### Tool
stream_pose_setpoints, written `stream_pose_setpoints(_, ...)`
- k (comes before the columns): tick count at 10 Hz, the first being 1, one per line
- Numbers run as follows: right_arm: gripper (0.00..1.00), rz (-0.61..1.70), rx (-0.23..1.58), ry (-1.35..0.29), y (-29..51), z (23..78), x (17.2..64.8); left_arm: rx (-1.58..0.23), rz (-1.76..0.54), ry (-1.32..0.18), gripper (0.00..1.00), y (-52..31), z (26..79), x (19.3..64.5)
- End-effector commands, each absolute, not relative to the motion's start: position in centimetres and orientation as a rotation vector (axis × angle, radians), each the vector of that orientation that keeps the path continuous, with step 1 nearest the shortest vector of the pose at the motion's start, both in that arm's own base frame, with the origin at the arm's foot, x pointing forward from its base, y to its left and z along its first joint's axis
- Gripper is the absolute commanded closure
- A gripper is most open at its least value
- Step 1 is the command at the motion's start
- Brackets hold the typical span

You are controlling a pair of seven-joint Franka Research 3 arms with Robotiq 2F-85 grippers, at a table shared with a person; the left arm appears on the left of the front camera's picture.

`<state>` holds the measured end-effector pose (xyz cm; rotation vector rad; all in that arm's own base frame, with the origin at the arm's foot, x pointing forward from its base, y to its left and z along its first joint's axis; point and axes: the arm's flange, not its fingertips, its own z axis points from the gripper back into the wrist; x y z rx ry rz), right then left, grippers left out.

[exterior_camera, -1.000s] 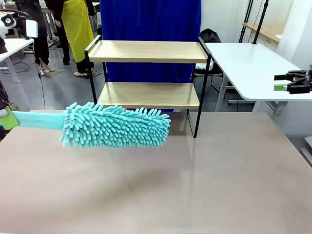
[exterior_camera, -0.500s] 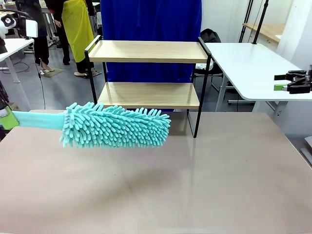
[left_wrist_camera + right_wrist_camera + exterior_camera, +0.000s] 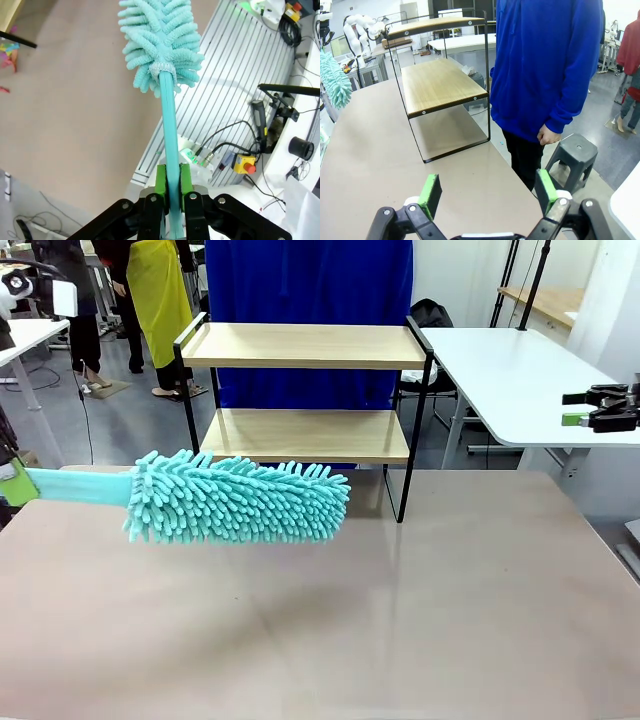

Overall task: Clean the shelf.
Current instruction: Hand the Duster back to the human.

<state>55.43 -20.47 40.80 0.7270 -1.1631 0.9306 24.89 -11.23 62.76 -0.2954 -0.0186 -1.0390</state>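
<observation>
The shelf [image 3: 305, 390] stands at the far side of the brown table [image 3: 420, 620], with two light wood boards in a black frame, both bare. A teal fluffy duster [image 3: 240, 498] hovers level above the table, in front of the shelf's lower board and apart from it. My left gripper [image 3: 12, 483] at the left edge is shut on its teal handle. In the left wrist view the left gripper [image 3: 171, 187] pinches the handle and the duster head [image 3: 162, 40] points away. My right gripper [image 3: 487, 192] is open and holds nothing; it hangs at the far right [image 3: 600, 408], facing the shelf [image 3: 440, 85].
A person in a blue top [image 3: 310, 300] stands right behind the shelf, a hand [image 3: 547, 135] hanging down. A white table [image 3: 520, 370] sits at the right, a grey stool [image 3: 575, 150] beside the person. Other people stand far back left.
</observation>
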Motion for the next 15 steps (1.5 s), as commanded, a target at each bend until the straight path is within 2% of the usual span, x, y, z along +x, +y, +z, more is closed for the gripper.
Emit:
stream_pose_setpoints(1, 0.0, 0.92, 0.707, -1.138, -20.1, 41.3, 55.4, -0.3, -1.058, -0.025, 0.87, -10.9, 62.7, 24.5)
stream_pose_setpoints(4, 0.0, 0.931, 0.727, -1.163, -20.5, 40.8, 55.4, -0.295, -1.039, -0.019, 0.87, -11.2, 62.8, 24.9)
stream_pose_setpoints(5, 0.0, 0.977, 0.749, -1.158, -19.5, 43.6, 54.0, -0.42, -1.06, -0.102, 0.87, -8.9, 63.4, 23.3)
stream_pose_setpoints(6, 0.0, 1.048, 0.787, -1.14, -17.6, 46.2, 52.5, -0.425, -1.042, -0.137, 0.87, -9.1, 62.4, 22.9)
stream_pose_setpoints(7, 0.0, 1.082, 0.824, -1.144, -15.0, 49.8, 52.3, -0.467, -1.084, -0.188, 0.87, -9.9, 62.7, 25.7)
stream_pose_setpoints(9, 0.0, 1.149, 0.907, -1.062, -11.2, 52.4, 48.8, -0.457, -1.115, -0.256, 0.87, -11.5, 60.4, 26.0)
stream_pose_setpoints(10, 0.0, 1.138, 0.968, -1.03, -9.2, 54.4, 48.5, -0.443, -1.154, -0.281, 0.87, -12.1, 60.5, 28.5)
stream_pose_setpoints(11, 0.0, 1.147, 1.032, -0.937, -6.9, 54.6, 46.4, -0.459, -1.164, -0.29, 0.87, -12.8, 58.7, 28.6)
stream_pose_setpoints(14, 0.0, 1.1, 1.137, -0.717, -2.5, 54.1, 44.7, -0.458, -1.233, -0.287, 0.87, -13.7, 57.1, 29.6)
stream_pose_setpoints(15, 0.0, 1.035, 1.204, -0.721, -2.8, 53.6, 45.3, -0.451, -1.232, -0.271, 0.87, -13.3, 57.7, 29.9)
